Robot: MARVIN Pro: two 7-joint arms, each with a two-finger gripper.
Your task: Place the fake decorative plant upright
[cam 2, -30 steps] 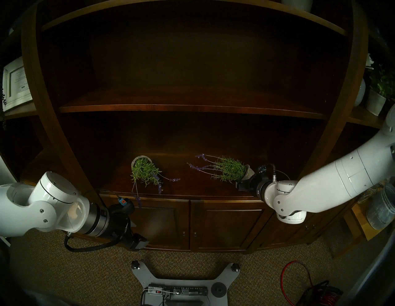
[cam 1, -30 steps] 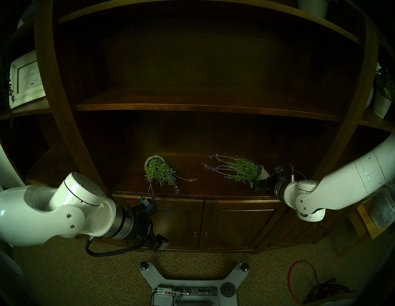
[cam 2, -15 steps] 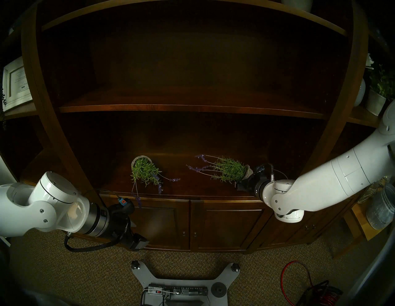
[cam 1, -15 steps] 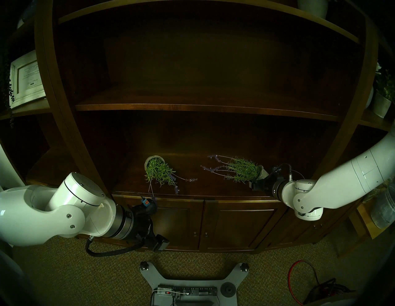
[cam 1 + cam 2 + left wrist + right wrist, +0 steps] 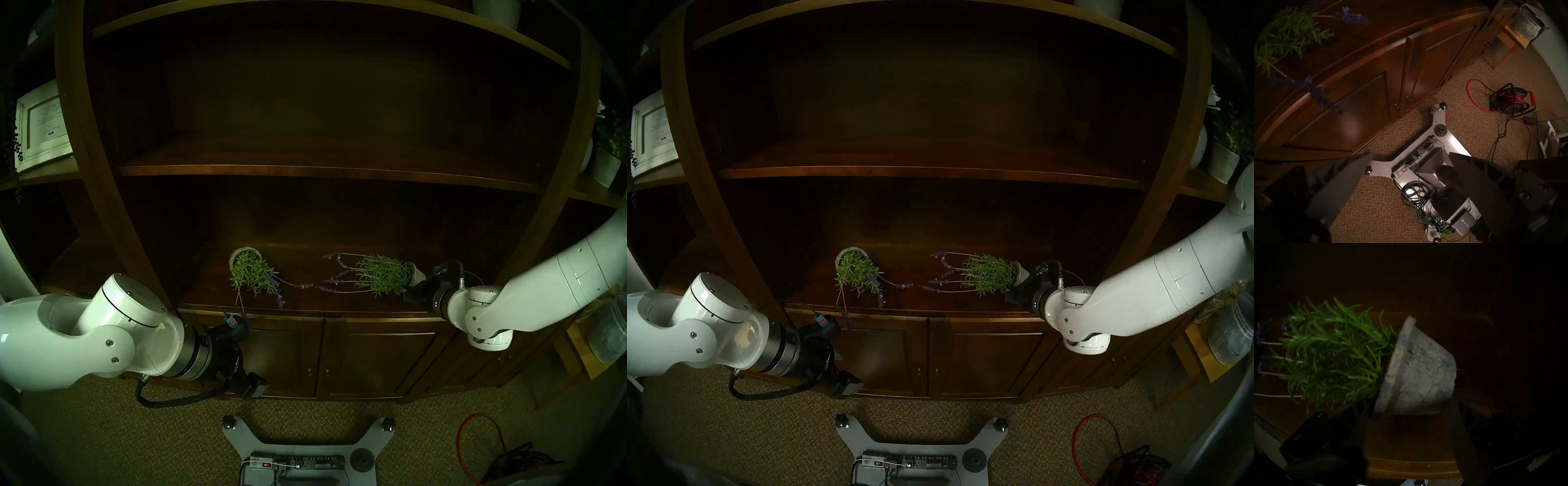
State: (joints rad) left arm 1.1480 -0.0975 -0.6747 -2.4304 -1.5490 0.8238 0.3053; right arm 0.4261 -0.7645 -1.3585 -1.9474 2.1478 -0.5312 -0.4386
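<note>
Two grey pots lie tipped on the cabinet shelf (image 5: 305, 298), each holding green sprigs with purple flower stalks: the left pot (image 5: 245, 255) and the right pot (image 5: 1417, 372). The right gripper (image 5: 1403, 414) brackets the right pot's lower edge, but darkness hides whether its fingers touch; the left gripper (image 5: 1410, 157) hangs open over the carpet.

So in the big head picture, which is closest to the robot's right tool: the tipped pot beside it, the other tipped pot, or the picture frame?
1. The right pot, lying on its side right at the right tool.
2. The left pot, tipped over further left on the same shelf.
3. The picture frame, far off at the left edge.
</note>
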